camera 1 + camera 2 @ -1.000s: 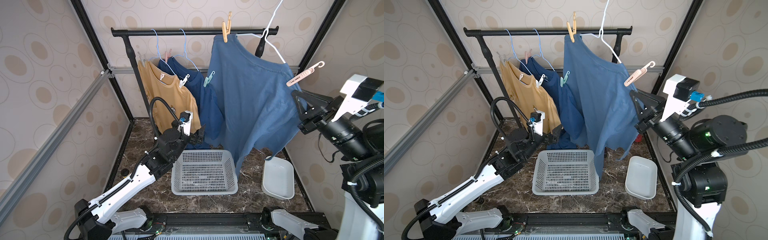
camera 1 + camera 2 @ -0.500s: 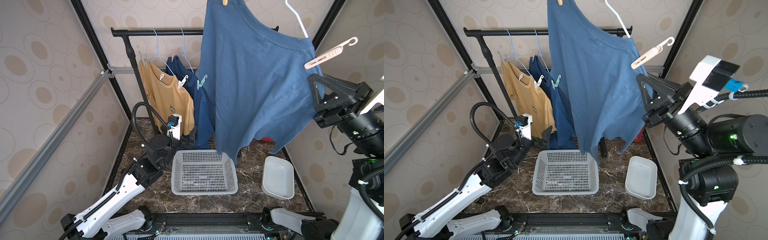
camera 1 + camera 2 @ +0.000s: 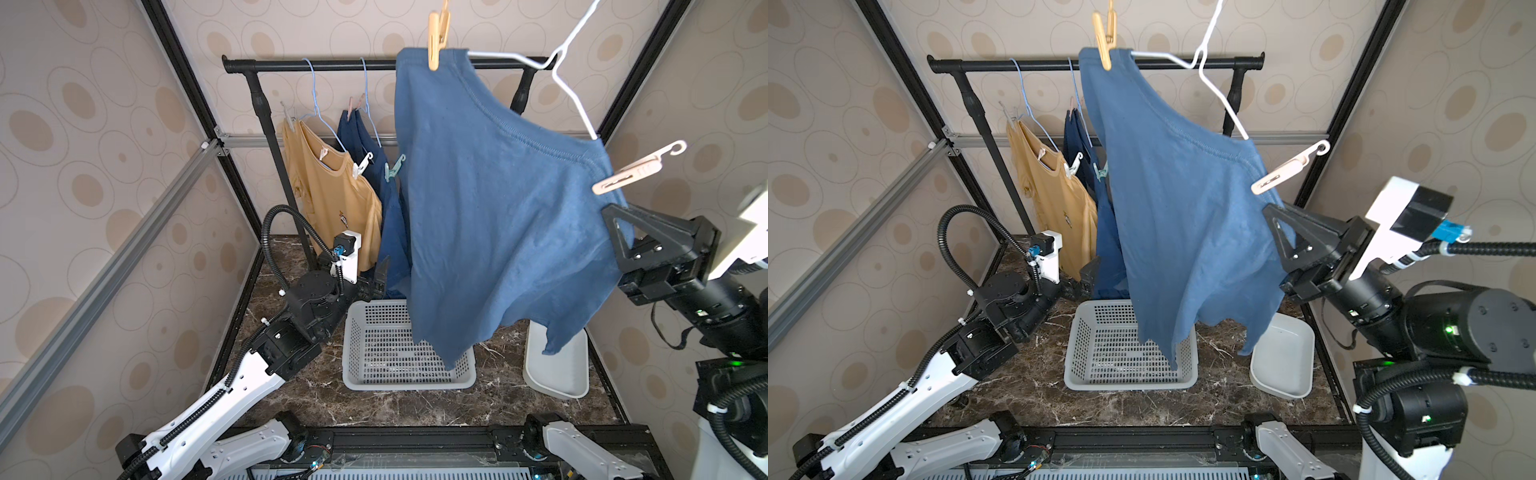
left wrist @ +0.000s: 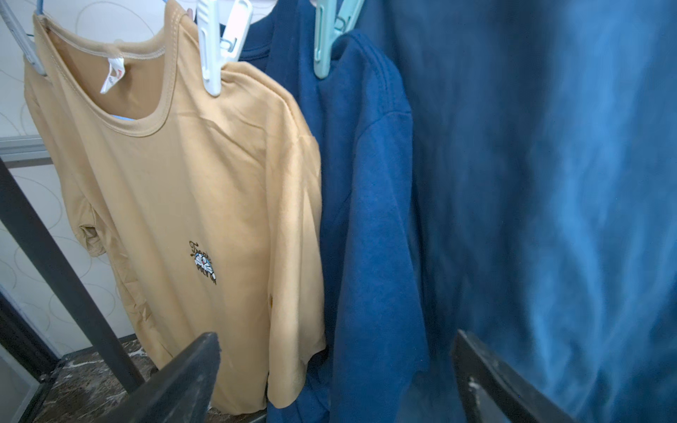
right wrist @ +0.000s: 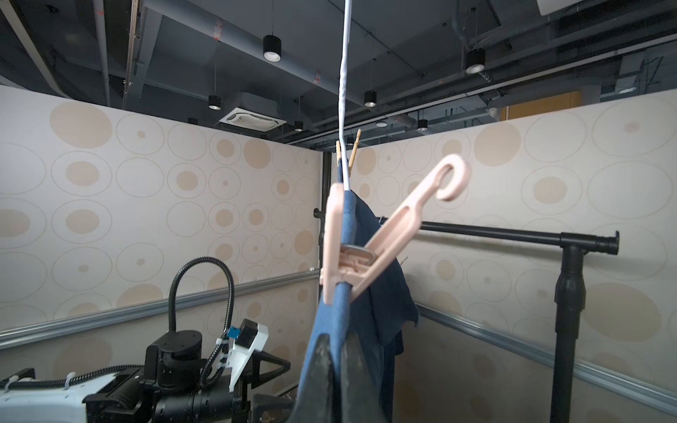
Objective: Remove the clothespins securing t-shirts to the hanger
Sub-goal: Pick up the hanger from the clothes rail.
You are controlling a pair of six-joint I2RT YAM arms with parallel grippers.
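Zero off so far, by our count: the basket (image 3: 409, 384) and tray (image 3: 557, 365) on the desk (image 3: 498, 399) hold nothing. Our right tool (image 5: 337, 357) is pressed together on the blue shirt (image 3: 498, 228), pinching fabric just below the pink peg (image 3: 631, 172). The yellow peg (image 3: 435, 39) bites the far shoulder. Our left tool (image 4: 335, 379) hangs spread wide and empty, low by the hems. The white peg (image 4: 212, 47) grips the mustard shirt (image 4: 190, 175) and the teal peg (image 4: 326, 40) the navy shirt (image 4: 366, 183). At the back, the grey peg (image 3: 289, 118) and rear pink peg (image 3: 353, 104) look clipped on too. All six remain, we reckon.
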